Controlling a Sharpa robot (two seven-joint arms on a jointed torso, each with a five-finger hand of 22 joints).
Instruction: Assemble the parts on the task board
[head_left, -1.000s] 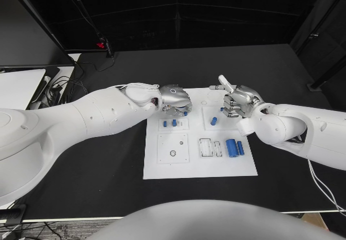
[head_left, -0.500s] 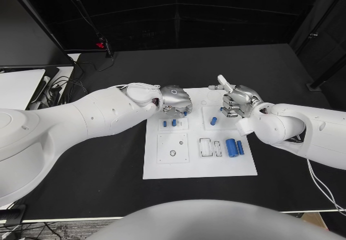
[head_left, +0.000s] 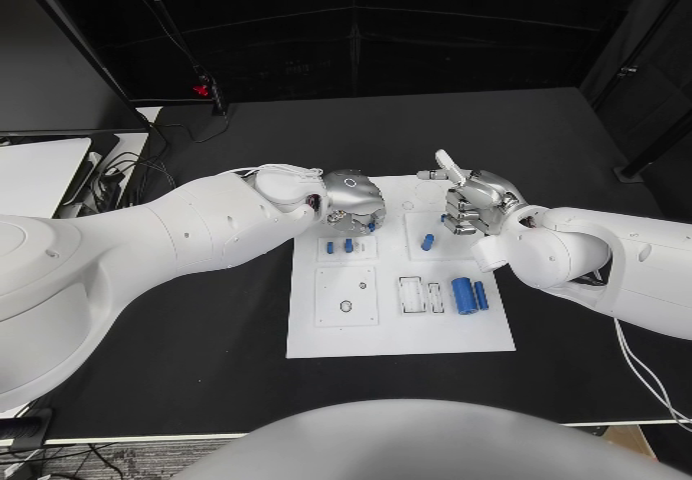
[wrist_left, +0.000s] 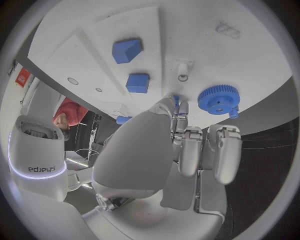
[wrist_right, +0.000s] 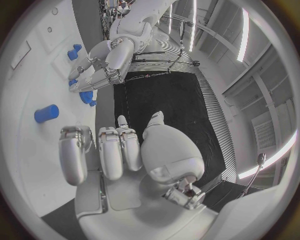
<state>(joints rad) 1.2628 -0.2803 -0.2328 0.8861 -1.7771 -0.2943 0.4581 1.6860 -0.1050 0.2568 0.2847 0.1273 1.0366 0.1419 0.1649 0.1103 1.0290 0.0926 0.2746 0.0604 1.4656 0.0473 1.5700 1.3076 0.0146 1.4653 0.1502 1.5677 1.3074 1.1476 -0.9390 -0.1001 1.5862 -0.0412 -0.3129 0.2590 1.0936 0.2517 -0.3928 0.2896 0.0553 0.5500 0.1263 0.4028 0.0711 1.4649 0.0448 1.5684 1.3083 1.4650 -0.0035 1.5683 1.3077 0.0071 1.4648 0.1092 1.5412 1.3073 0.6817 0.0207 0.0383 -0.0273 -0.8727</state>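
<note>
The white task board (head_left: 401, 330) lies mid-table. My left hand (head_left: 351, 200) hovers over its far left corner with fingers curled, and a thin small blue part (wrist_left: 177, 101) shows pinched at its fingertips. A blue gear (wrist_left: 218, 98) lies on the board just beyond those fingers, with two blue blocks (wrist_left: 127, 50) further on. My right hand (head_left: 473, 198) is over the board's far right part, fingers curled in, thumb raised, nothing in it. A blue cylinder (head_left: 428, 241) lies below it. The right wrist view shows the left hand (wrist_right: 103, 62) and that cylinder (wrist_right: 47, 113).
Two larger blue cylinders (head_left: 463, 295) lie side by side on the board's right half, beside a pair of rectangular slots (head_left: 421, 296). Two small blue pieces (head_left: 339, 245) stand on the left. A white table (head_left: 36, 175) stands at the left edge.
</note>
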